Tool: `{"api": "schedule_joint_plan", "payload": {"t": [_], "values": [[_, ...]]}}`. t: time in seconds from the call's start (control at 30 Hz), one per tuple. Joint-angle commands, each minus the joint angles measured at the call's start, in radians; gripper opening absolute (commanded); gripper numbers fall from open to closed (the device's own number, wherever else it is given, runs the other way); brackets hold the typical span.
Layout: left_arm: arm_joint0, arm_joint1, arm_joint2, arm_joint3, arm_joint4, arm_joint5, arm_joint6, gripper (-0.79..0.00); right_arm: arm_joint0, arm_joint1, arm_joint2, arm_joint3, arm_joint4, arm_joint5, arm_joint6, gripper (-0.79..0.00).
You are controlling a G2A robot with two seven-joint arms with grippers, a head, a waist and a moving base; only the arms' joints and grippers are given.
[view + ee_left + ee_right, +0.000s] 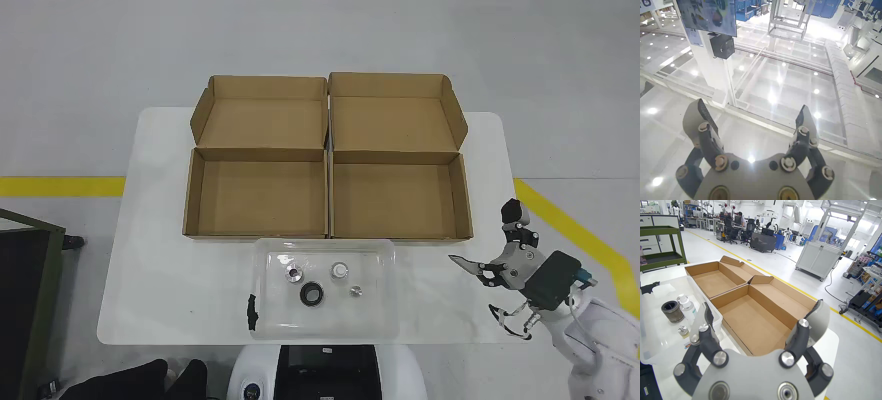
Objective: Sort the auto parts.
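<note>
The right pincer [472, 284] hangs at the lower right of the top view, over the lower right corner of the tabletop [150, 250], its jaws spread wide and holding nothing. The left pincer [752, 103] is likewise wide apart and empty, pointing up at a ceiling [780, 79] of lit panels. Left of the right pincer, at the lower middle of the top view, a clear tray [322, 243] holds the parts: a dark bearing [312, 294], a white spray bottle [340, 269], a small metal knob [355, 291] and a silver part [294, 271], each apart from the others. A black scrap [251, 310] lies at the tray's left edge. Above the tray two open cardboard boxes stand side by side and touching, the left box [258, 195] and the right box [400, 200]
</note>
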Motion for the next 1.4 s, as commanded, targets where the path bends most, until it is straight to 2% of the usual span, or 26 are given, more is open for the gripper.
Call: {"api": "schedule_joint_plan", "payload": {"t": [0.0, 0.7, 0.87, 1.07, 1.37], "values": [[0.000, 0.000, 0.000, 0.000, 0.000, 0.000, 0.000, 0.000, 0.000, 0.000, 0.000, 0.000, 0.000, 0.000, 0.000, 0.000], [0.000, 0.000, 0.000, 0.000, 0.000, 0.000, 0.000, -0.001, 0.000, 0.000, 0.000, 0.000, 0.000, 0.000, 0.000, 0.000], [0.000, 0.000, 0.000, 0.000, 0.000, 0.000, 0.000, 0.000, 0.012, 0.003, -0.023, -0.009, 0.011, -0.007, 0.040, 0.000], [0.000, 0.000, 0.000, 0.000, 0.000, 0.000, 0.000, 0.000, 0.052, 0.011, -0.084, -0.021, 0.005, -0.082, 0.094, 0.000], [0.000, 0.000, 0.000, 0.000, 0.000, 0.000, 0.000, 0.000, 0.148, 0.021, -0.247, -0.053, -0.049, -0.179, 0.204, 0.000]]}}
